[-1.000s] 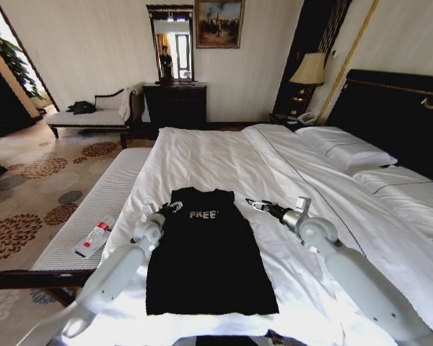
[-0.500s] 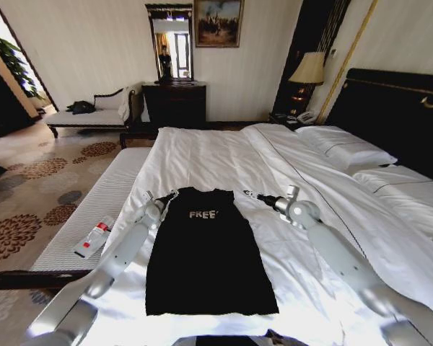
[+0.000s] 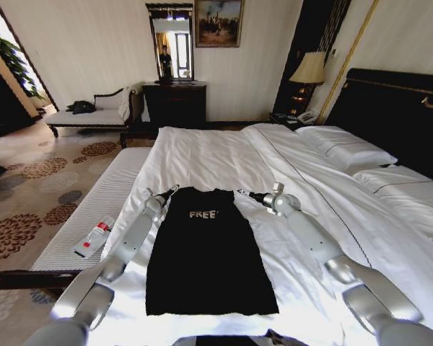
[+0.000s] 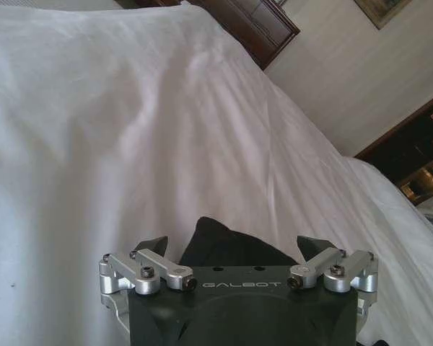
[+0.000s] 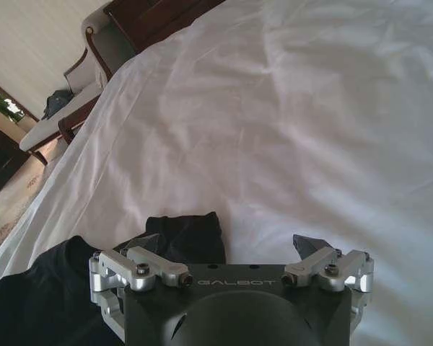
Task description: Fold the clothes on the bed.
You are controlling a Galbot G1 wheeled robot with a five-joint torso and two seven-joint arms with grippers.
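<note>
Black top [image 3: 209,252] with white "FREE!" lettering is laid flat on the bed [image 3: 224,155], on the white duvet near its foot. Left claw [image 3: 172,190] is set at the top's left shoulder, fingers spread. Right claw [image 3: 242,193] is set at the right shoulder, fingers likewise spread, black fabric between them in the wrist view.

Walls: I see pale panelling | Far wall: mirror [image 3: 169,41], framed painting [image 3: 218,23], dark dresser [image 3: 175,104] | Floor: floral carpet [image 3: 29,194] | Corner: lit bedside lamp [image 3: 309,71] | Left: white-cushioned chaise [image 3: 94,115]
</note>
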